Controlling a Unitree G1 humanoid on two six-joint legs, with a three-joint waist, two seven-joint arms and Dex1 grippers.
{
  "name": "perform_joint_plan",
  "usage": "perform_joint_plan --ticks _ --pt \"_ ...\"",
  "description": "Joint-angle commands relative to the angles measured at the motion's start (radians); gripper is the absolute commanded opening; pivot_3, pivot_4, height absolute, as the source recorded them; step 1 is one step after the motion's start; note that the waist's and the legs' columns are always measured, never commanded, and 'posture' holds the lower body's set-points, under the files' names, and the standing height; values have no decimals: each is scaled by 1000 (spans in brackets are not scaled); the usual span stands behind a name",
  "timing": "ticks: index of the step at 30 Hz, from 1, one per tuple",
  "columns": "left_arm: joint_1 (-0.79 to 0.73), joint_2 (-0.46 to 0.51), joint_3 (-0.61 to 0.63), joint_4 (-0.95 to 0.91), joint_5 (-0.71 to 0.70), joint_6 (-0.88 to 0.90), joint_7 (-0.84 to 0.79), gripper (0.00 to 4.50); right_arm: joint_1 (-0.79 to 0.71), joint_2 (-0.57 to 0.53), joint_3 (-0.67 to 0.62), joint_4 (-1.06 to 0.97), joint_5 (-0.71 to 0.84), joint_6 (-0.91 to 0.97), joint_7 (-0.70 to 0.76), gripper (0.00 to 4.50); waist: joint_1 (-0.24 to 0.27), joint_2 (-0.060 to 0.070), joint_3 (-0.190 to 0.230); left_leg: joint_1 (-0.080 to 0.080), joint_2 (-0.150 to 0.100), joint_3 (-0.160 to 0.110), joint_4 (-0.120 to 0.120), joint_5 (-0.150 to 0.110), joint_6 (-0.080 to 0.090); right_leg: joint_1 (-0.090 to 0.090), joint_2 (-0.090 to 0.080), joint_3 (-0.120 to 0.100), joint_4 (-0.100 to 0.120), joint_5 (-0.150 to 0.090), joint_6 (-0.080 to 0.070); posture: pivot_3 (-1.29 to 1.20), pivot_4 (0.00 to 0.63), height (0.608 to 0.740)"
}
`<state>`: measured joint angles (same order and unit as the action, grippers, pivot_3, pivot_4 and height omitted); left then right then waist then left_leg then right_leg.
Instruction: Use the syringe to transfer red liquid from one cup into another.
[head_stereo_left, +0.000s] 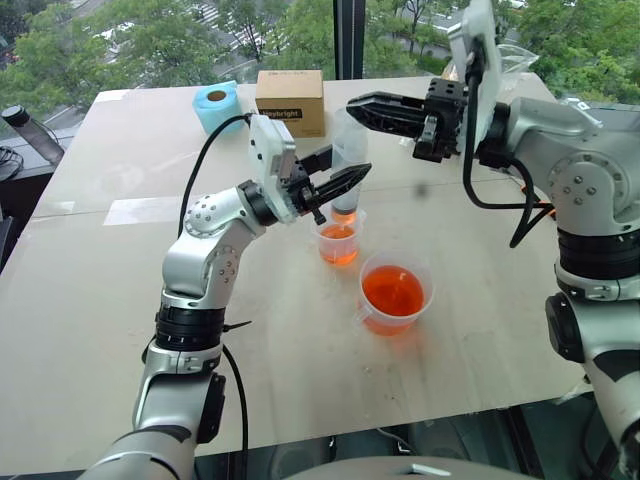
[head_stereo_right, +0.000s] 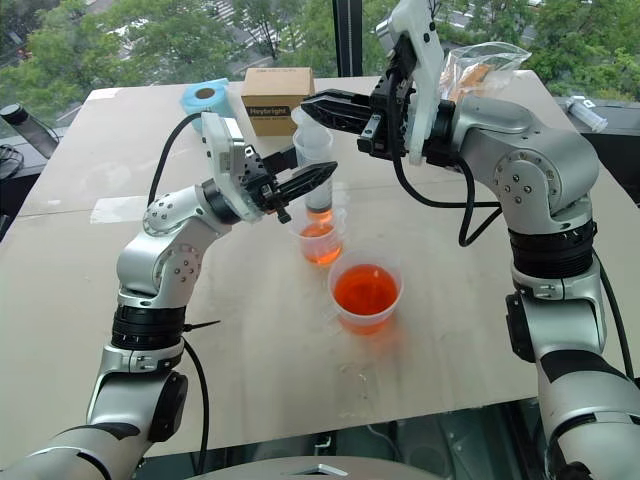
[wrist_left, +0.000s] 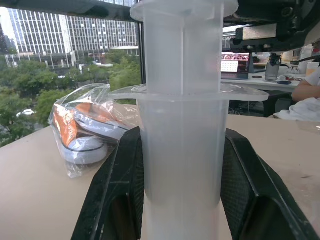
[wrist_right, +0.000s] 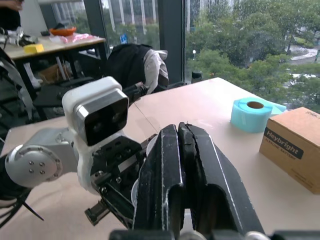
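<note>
Gripping syringe (head_stereo_left: 348, 150) over smaller cup (head_stereo_left: 339, 240), left claw (head_stereo_left: 340, 182)

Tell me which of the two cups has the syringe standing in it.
The smaller, narrower cup, farther from the robot. The syringe stands nozzle-down in it, held by the left hand; the wider cup has only red liquid.

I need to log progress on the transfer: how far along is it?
Some red liquid already sits in the smaller cup. In hand: the left gripper holds the syringe upright, nozzle in that cup, with the shut right gripper above its plunger. Left: the wider beaker still holds plenty.
</note>
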<state>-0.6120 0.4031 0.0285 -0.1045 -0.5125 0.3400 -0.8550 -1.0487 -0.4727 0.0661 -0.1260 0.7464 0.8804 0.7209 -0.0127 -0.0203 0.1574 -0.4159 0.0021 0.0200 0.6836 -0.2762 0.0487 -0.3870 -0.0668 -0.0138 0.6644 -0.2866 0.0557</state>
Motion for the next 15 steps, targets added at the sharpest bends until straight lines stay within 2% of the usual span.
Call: perform_joint_plan --ticks 1,15 --pt "-34 -12 17 -43 -21 -24 6 1412 12 -22 48 -30 -43 4 38 76 0 0 0 0 0 0 0 0 0 0 0 0 0 0 0 0 150 740" --pt "-28 -27 40 -65 -50 3 28 1412 44 -63 125 -73 -84 121 79 76 0 0 0 0 0 0 0 0 0 0 -3 0 0 0 0 0 150 740"
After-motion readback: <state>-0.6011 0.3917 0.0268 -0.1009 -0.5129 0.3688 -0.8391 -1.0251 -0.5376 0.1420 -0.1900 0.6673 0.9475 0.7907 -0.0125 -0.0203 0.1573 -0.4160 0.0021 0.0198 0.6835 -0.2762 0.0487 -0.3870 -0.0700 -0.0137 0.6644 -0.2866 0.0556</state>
